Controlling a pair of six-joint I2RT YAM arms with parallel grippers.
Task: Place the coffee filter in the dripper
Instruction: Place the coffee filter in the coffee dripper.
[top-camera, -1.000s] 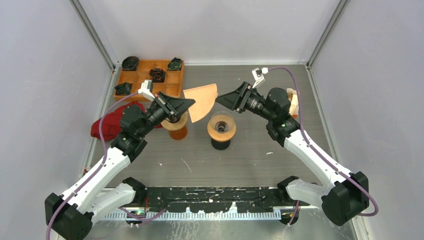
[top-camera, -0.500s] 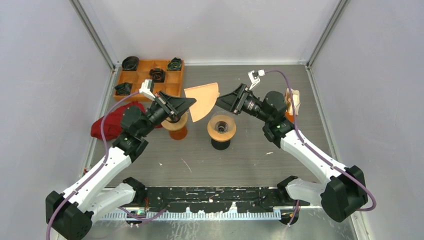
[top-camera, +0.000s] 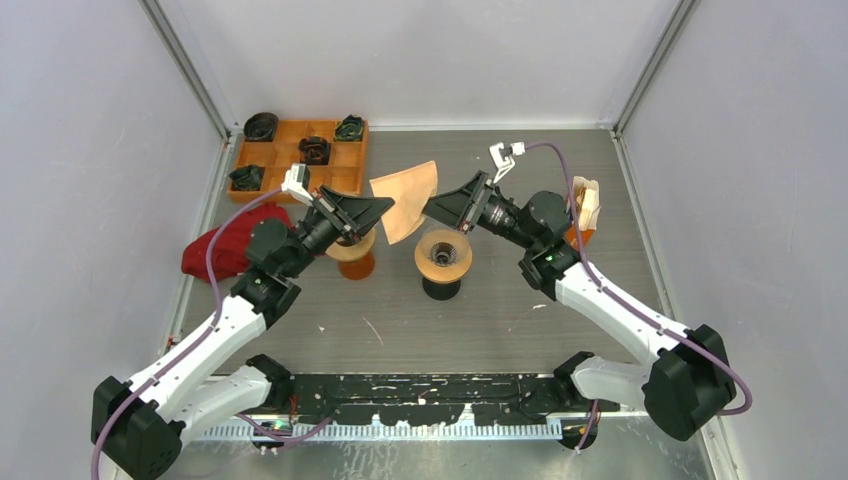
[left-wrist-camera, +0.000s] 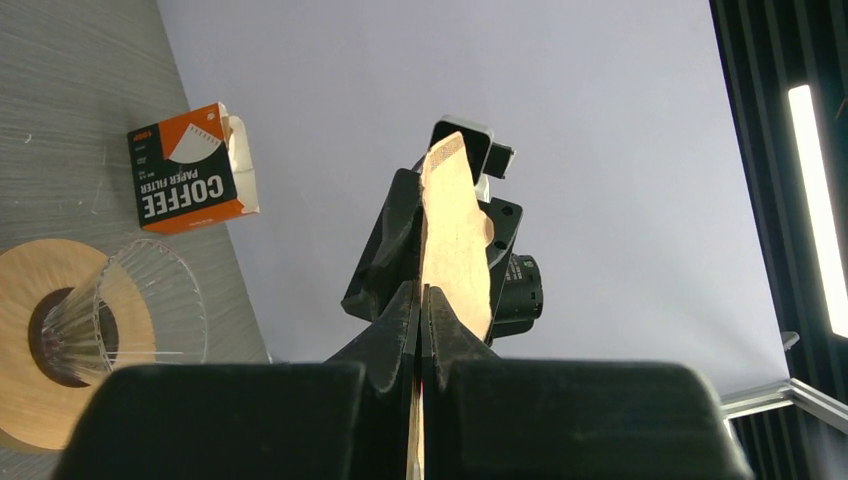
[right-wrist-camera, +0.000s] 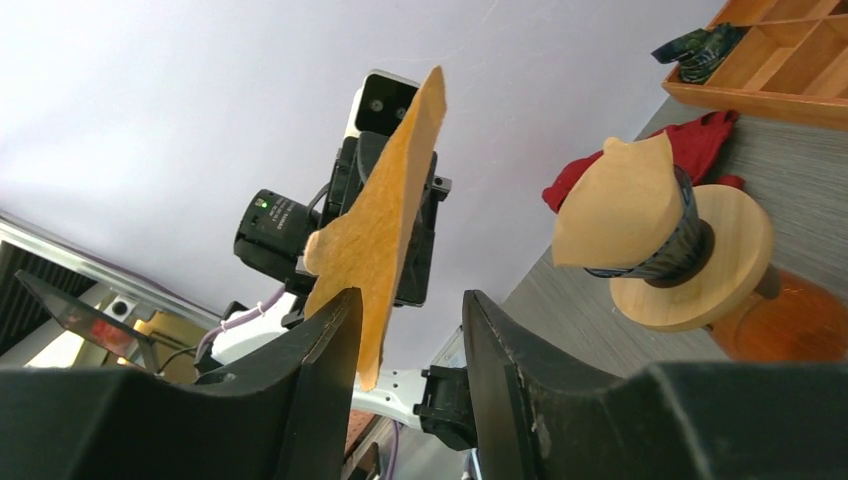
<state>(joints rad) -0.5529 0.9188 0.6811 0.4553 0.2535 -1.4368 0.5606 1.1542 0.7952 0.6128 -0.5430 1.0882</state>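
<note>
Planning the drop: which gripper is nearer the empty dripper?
Right. The right gripper hovers above and just beyond the empty dripper, open around the edge of the filter. The left gripper, shut on the filter, sits farther off to its left, over the other dripper.

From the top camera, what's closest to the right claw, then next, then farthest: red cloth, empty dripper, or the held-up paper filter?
1. Paper filter, right beside the right claw, on its left.
2. Empty dripper, mid-table, toward the arms.
3. Red cloth, far left.
</note>
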